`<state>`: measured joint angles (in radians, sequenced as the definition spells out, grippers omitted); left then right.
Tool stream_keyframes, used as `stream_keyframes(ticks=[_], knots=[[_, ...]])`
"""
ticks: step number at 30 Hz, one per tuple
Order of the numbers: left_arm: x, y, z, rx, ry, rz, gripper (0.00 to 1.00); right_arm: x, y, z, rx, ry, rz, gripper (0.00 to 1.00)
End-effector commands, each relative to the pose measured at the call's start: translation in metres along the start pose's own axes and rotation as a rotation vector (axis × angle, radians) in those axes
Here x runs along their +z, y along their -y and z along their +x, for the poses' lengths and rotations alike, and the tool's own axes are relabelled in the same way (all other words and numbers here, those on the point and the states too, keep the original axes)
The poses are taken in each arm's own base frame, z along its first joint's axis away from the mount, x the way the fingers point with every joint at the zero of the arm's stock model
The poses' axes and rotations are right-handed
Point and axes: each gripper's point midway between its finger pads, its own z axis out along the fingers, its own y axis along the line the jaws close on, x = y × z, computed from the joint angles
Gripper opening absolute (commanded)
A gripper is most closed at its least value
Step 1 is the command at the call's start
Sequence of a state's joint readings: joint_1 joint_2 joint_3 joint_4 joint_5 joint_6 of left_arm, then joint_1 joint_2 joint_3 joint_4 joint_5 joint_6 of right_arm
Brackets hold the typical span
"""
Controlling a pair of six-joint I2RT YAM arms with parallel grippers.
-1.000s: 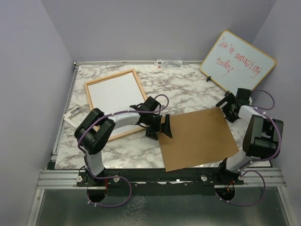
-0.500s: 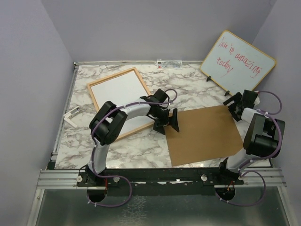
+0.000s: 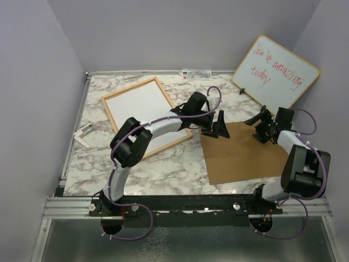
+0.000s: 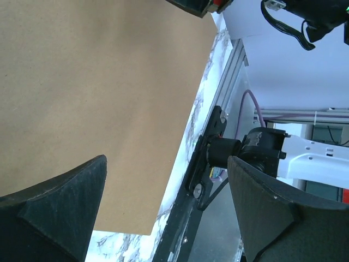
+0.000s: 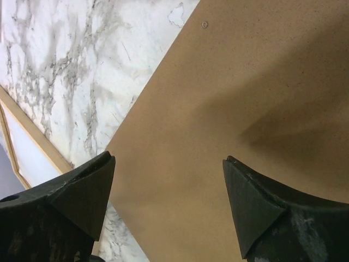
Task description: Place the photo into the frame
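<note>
bright even light, soft shadows

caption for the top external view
Left gripper and right gripper, both open, at the brown backing board's far corners; wood frame to its left.

Bench point(image 3: 174, 164): white marble pattern with grey veins, metal rail along edges.

Left rear: frame point(image 3: 136, 109) lying flat, thin light wood, white inside, turned askew to bench edges.

Right front: brown backing board point(image 3: 245, 158) lying flat, plain, also askew, near corner close to front rail. Apart from frame, strip of bare marble between.

Right rear corner: whiteboard point(image 3: 275, 71) with red writing, standing tilted on small dark feet.

Left edge: small white object point(image 3: 83, 135), kind unclear.

Rear edge: narrow white strip point(image 3: 195, 72).
</note>
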<state>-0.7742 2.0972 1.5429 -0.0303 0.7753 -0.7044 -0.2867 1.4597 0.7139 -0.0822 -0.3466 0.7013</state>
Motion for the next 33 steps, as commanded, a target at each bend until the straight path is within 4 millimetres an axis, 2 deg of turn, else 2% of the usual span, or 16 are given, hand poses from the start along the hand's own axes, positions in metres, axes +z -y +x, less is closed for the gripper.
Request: stream_keyframes(ticks=[1,3,7,9,13,18,21,25,31,33], knots=[[0.0,-0.036,-0.004,-0.011,0.015,-0.132,0.91,-0.006,0.007,0.004,0.01,-0.04,0.055,0.84],[-0.009,-0.061,-0.006,-0.019,0.025,-0.276,0.92,-0.005,0.019,-0.002,0.007,-0.02,0.134,0.84],[-0.026,-0.083,-0.004,-0.052,0.047,-0.431,0.97,-0.006,0.058,-0.025,0.0,0.053,0.388,0.87],[-0.03,-0.094,0.002,-0.09,0.058,-0.49,0.99,-0.007,0.073,-0.044,-0.004,0.108,0.491,0.89],[-0.025,-0.117,0.019,-0.191,0.036,-0.544,0.99,-0.005,0.092,-0.079,-0.005,0.174,0.571,0.91],[-0.024,-0.131,0.018,-0.27,0.071,-0.612,0.99,0.001,0.11,-0.109,-0.071,0.19,0.572,0.92],[-0.025,-0.137,0.023,-0.312,0.08,-0.674,0.99,0.007,0.114,-0.115,-0.13,0.155,0.558,0.92],[-0.025,-0.146,0.033,-0.357,0.062,-0.739,0.99,0.017,0.12,-0.109,-0.154,0.093,0.508,0.92],[-0.018,-0.142,0.036,-0.362,0.048,-0.734,0.99,0.014,0.133,-0.11,-0.216,0.069,0.538,0.92],[-0.019,-0.142,0.036,-0.359,0.055,-0.743,0.99,0.011,0.132,-0.115,-0.24,0.082,0.539,0.92]])
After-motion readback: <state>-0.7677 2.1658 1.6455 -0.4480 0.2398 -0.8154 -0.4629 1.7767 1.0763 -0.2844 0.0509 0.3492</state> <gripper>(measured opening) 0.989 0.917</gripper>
